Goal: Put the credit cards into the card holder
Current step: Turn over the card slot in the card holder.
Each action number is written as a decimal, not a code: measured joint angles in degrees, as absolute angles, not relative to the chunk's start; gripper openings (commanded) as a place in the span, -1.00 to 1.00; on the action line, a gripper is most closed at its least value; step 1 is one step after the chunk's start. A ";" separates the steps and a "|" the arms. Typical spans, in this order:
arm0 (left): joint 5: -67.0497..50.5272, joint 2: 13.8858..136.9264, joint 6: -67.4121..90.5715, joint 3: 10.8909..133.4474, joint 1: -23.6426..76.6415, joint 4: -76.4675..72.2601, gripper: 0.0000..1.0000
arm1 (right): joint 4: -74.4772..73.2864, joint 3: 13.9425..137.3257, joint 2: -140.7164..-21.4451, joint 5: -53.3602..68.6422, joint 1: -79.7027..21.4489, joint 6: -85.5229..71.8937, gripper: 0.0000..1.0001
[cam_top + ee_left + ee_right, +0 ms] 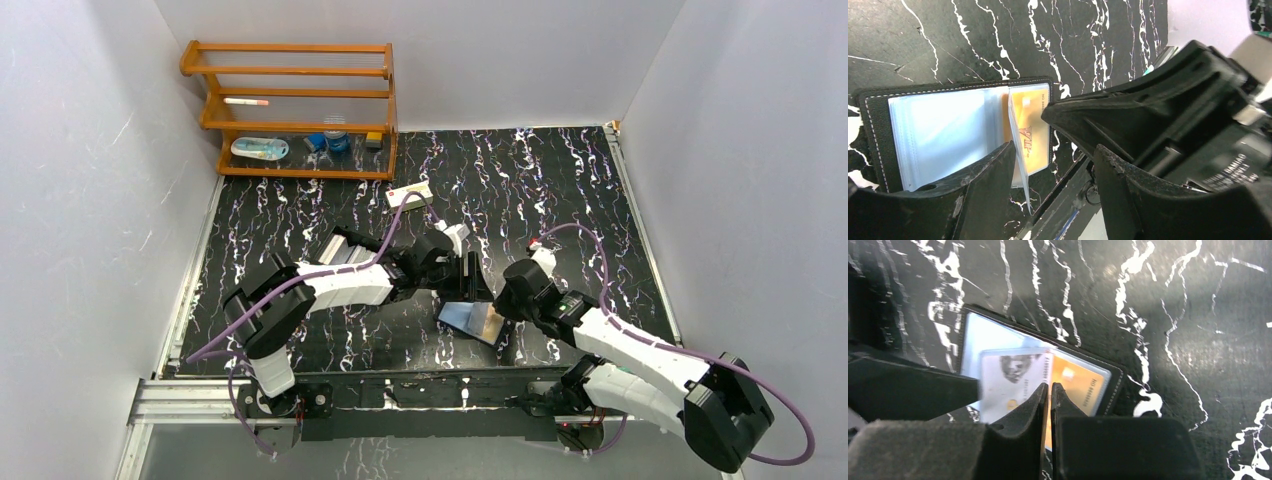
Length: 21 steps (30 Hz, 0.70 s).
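Right gripper was closed, apparently pinching a pale credit card over the card holder, which lay open on the surface between the arms. Left gripper stood open at the holder's edge, hovering above it.

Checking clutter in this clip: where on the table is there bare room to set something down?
Bare: the far right stretch between the white carton and the right wall; also the left strip in front of the wooden rack. Crowded: front centre, where the left gripper and right gripper meet over the card holder.
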<state>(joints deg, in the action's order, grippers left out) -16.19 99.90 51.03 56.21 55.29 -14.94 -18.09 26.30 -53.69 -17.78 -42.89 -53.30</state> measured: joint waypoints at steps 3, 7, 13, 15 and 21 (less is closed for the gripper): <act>-16.40 100.18 51.07 56.21 55.66 -15.05 0.15 | -17.96 24.47 -54.48 -17.34 -42.70 -54.74 -0.77; -16.75 100.73 51.29 56.21 56.10 -15.59 0.15 | -15.99 21.17 -54.48 -15.49 -42.17 -57.21 -0.80; -16.95 101.01 51.70 56.21 57.12 -16.75 0.15 | -5.93 16.67 -54.33 -10.39 -41.65 -60.34 -0.80; -16.38 101.01 51.68 56.21 57.25 -16.71 0.15 | -3.95 16.32 -55.35 -9.02 -41.25 -60.88 -0.80; -14.15 101.01 52.07 55.88 57.69 -16.75 0.14 | -2.66 16.43 -56.53 -7.79 -40.82 -61.25 -0.79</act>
